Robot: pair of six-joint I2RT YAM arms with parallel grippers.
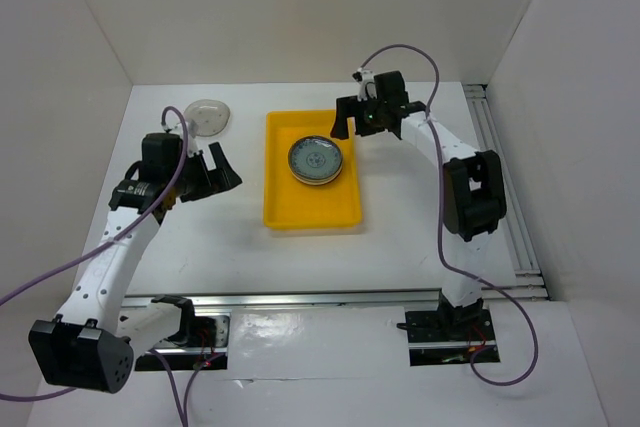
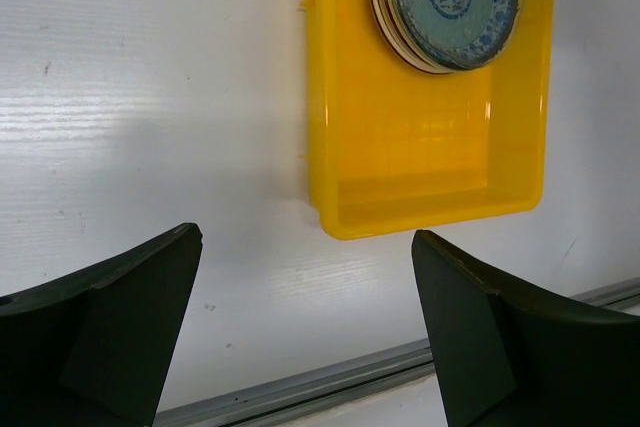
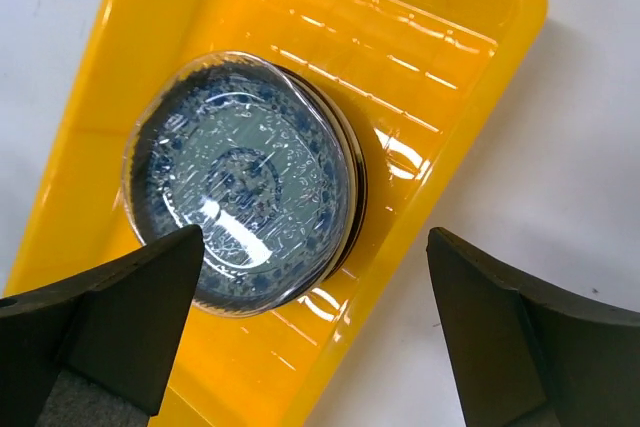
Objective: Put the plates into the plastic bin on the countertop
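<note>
The yellow plastic bin (image 1: 310,209) sits mid-countertop and holds a stack of plates (image 1: 317,159) in its far half, a clear glass one over a teal-blue patterned one on top. The stack also shows in the left wrist view (image 2: 450,2) and the right wrist view (image 3: 245,217). One clear glass plate (image 1: 208,115) lies on the white countertop at the far left. My left gripper (image 1: 215,175) is open and empty, left of the bin (image 2: 420,157). My right gripper (image 1: 355,119) is open and empty, above the bin's far right corner (image 3: 470,107).
White walls bound the countertop (image 1: 420,227) on three sides. A metal rail (image 1: 500,167) runs along the right side and another along the near edge (image 2: 330,382). Purple cables trail from both arms.
</note>
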